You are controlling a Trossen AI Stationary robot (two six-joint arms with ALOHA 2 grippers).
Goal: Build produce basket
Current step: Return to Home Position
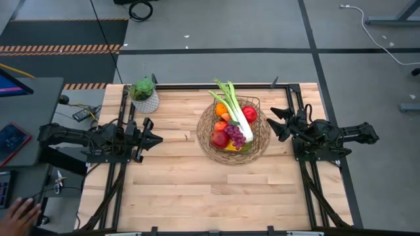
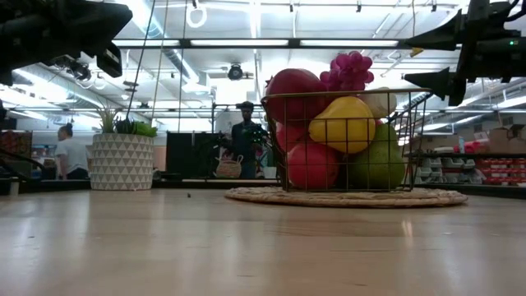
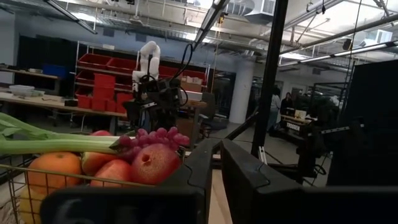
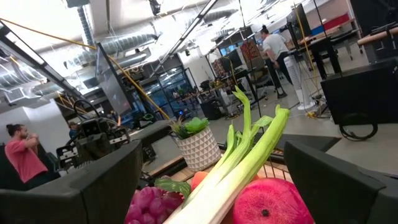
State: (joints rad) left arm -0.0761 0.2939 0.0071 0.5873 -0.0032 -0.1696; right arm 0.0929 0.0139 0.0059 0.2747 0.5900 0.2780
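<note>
The brown wire basket (image 1: 202, 141) stands right of the table's middle on its wide woven rim (image 2: 271, 196). The produce lies in it: red apples (image 1: 219, 138), purple grapes (image 1: 237, 135), an orange (image 1: 222, 109), a yellow lemon (image 2: 341, 123) and a green pear (image 2: 380, 164). A long leek (image 1: 228, 97) leans out over the basket's far side. My left gripper (image 1: 155, 134) hangs shut above the table, left of the basket. My right gripper (image 1: 276, 124) hangs open just right of the basket, nothing between its fingers.
A green plant in a white patterned pot (image 1: 145, 96) stands at the table's far left corner. Black frame rails (image 1: 216, 85) run along the table's edges. A person's hand (image 1: 23, 211) shows off the table at the near left. People stand in the room behind.
</note>
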